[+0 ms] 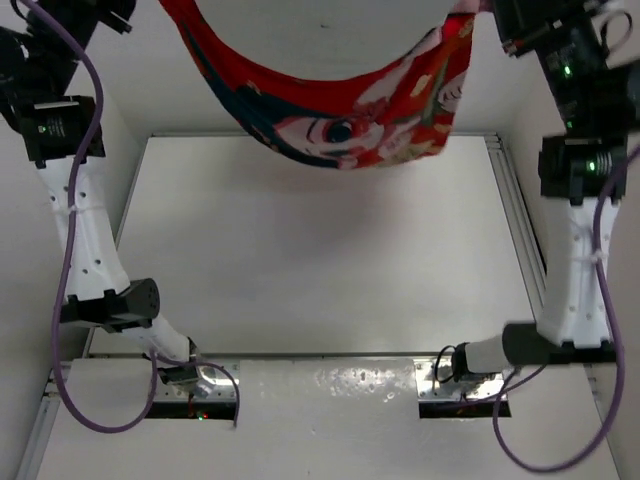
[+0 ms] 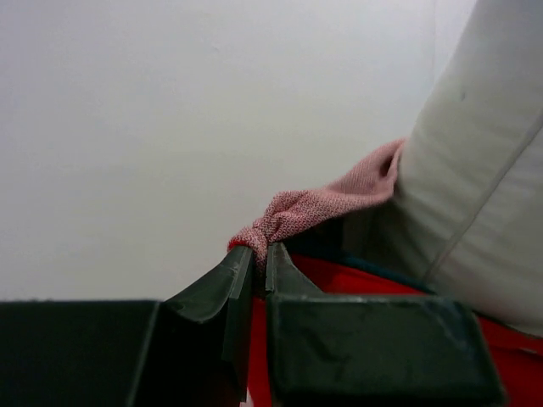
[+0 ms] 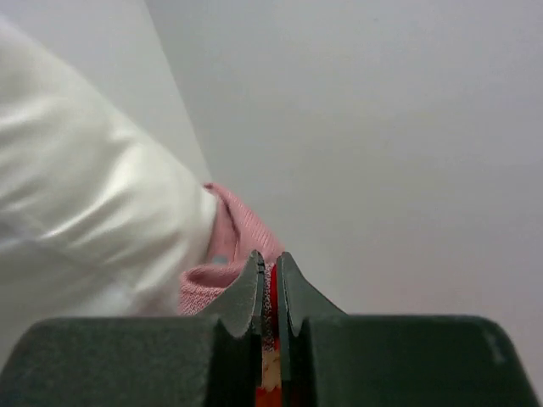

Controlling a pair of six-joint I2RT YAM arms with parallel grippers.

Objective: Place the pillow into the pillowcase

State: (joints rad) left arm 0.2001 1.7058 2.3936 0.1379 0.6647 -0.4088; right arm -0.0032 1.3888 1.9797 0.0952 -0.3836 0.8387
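Two arms stand high: left arm [image 1: 80, 220] along the left edge of the white bench [image 1: 320, 280], right arm [image 1: 585, 240] along the right edge, wrists at the top corners of the overhead view. Red-orange printed fabric pillowcase [image 1: 350, 110] hangs between them as a sagging sling above the far edge, cartoon face outward. Plump white stuffed pillow [image 2: 484, 170] lies just beside each grip. Left gripper [image 2: 259, 254] is clamped on a bunched pink fold of the case; right gripper [image 3: 270, 267] is clamped on its thin red edge.
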